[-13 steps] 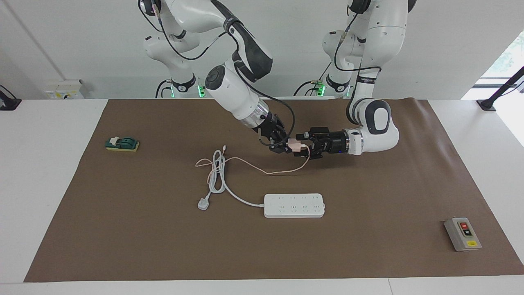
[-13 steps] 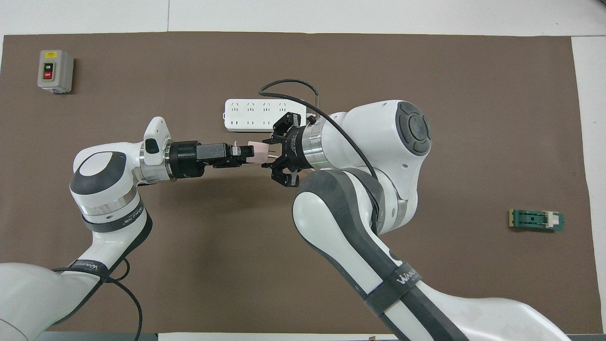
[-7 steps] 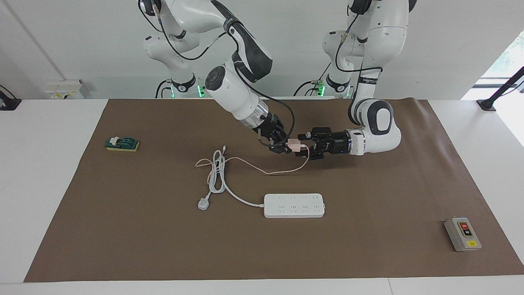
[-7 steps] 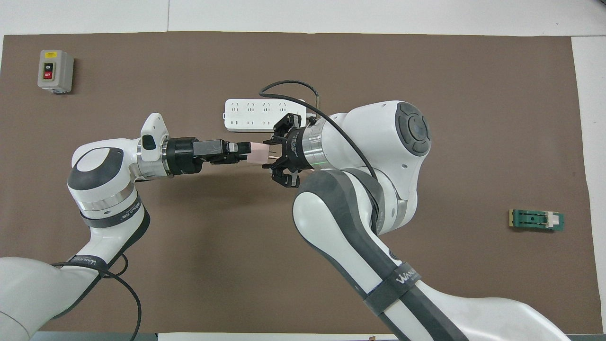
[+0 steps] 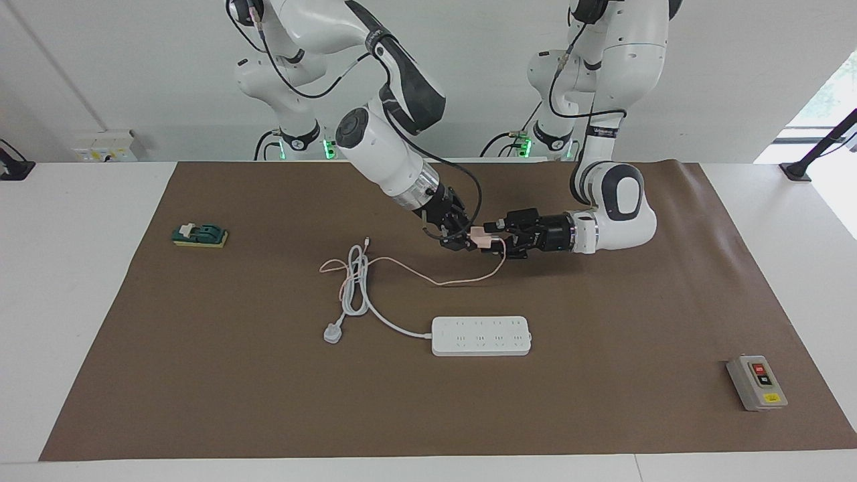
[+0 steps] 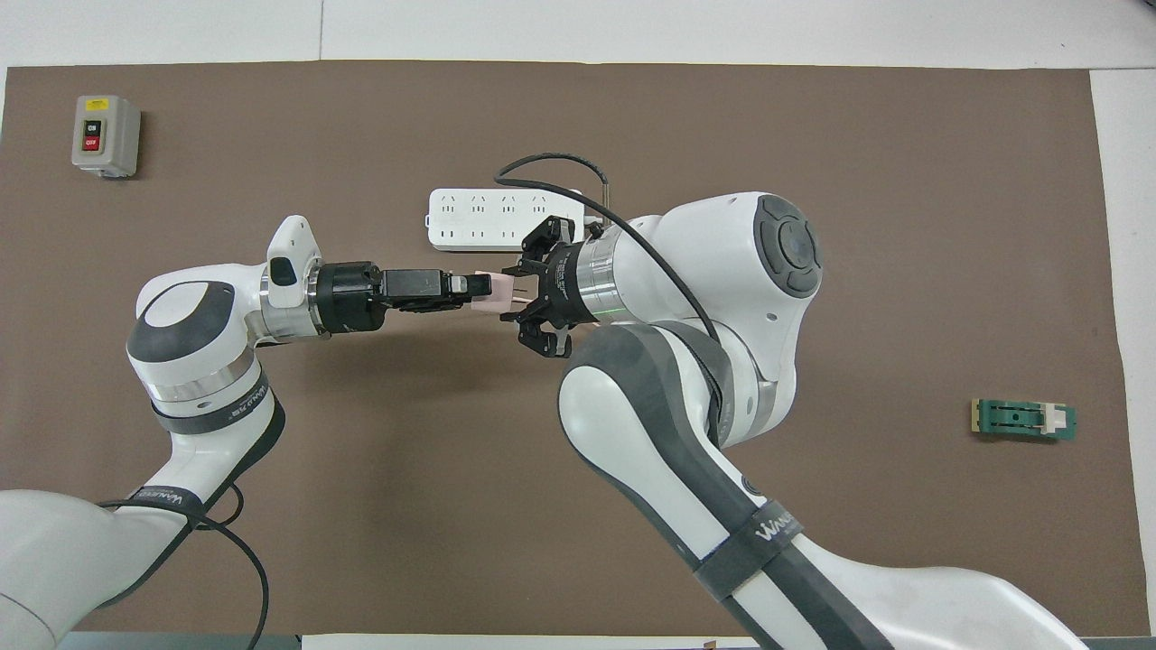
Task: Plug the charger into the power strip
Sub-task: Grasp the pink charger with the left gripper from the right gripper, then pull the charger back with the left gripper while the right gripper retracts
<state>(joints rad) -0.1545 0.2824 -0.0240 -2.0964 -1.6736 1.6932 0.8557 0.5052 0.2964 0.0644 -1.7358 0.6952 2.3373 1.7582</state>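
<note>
Taking the facing view from one edge to the other: a small green block (image 5: 200, 235) lay on the brown mat (image 5: 268, 402) toward the right arm's end of the desk (image 5: 67, 301). Next came the grey-white plug (image 5: 333, 333) with its thick white cord, looped together with the thin pink cable (image 5: 402, 269) on the mat.

Over the middle of the mat, the right pincer (image 5: 460, 239) was closed on the charger (image 5: 479, 235), gripping the end with the prongs. The left pincer (image 5: 497, 235) met it from the other end, its fingers still closing around the pink cube, so only the right pincer held the charger in the air. From the cube the pink cable hung down in a curve to the mat.

The power strip (image 5: 481, 335) lay flat on the mat, sockets up, farther from the robots than the charger and well apart from it.

Last, the grey switch box (image 5: 756, 383) with red and black buttons sat near the mat's corner at the left arm's end.
</note>
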